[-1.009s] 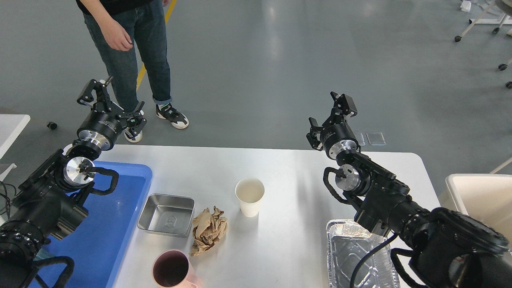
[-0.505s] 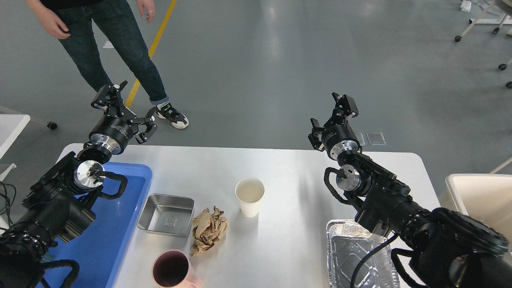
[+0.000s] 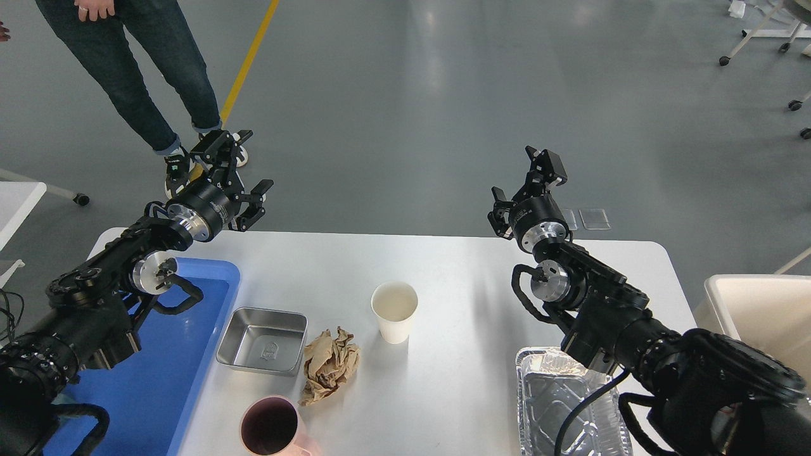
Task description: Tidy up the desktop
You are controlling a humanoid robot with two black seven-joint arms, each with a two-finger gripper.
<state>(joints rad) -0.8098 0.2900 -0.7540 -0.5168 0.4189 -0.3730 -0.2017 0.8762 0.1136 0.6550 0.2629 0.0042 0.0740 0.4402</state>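
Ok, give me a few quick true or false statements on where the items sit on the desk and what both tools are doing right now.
1. The paper cup stands upright on the desktop. True.
2. The crumpled brown paper lies inside the steel pan. False: it lies on the desktop beside the pan.
3. The left tool is open and holds nothing. True.
4. The right tool grips the paper cup. False: it is open, empty, raised by the far edge.
5. The blue tray sits at the right end. False: left end.
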